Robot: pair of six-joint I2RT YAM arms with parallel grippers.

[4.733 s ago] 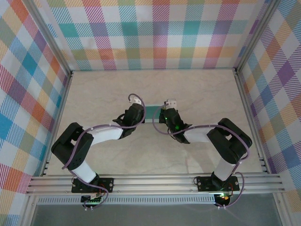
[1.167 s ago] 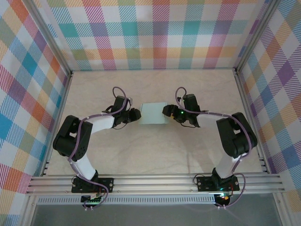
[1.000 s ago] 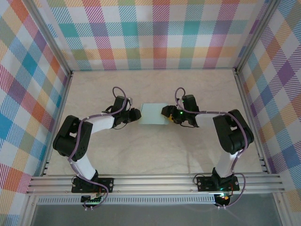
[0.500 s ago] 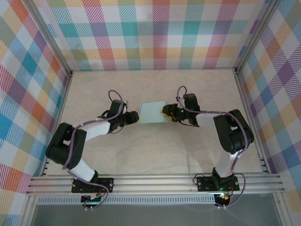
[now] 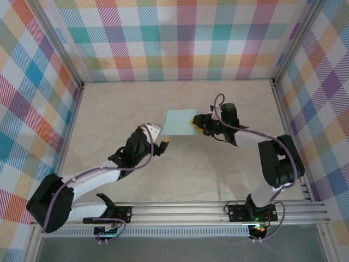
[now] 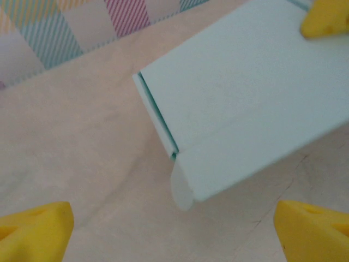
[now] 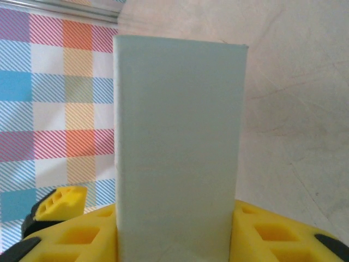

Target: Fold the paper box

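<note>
Box [image 5: 177, 121] sits mid-table, a little toward the far side, with the right gripper [image 5: 197, 124] closed on its right edge. In the right wrist view the card runs straight out between the two yellow fingers [image 7: 71, 229], and both press against its sides. Cannot tell whether the box rests on the table [image 5: 229, 174] or is held just off it.

Left gripper [image 5: 159, 136] is near and left of the box, apart from it, not touching. Its jaws stand wide, with the fingertips [image 6: 32, 232] at the two lower corners of the left wrist view and bare table between them.

Box appearance: pale mint card, flat, rectangular, top face closed and smooth. At the left end a thin darker seam [image 6: 158, 117] shows between layers. A small rounded tab [image 6: 182, 191] pokes out at the near-left corner.

Surroundings: beige marbled tabletop, plaid walls [image 5: 180, 38] on the left, far and right sides. Nothing lies between the left gripper and the box.
</note>
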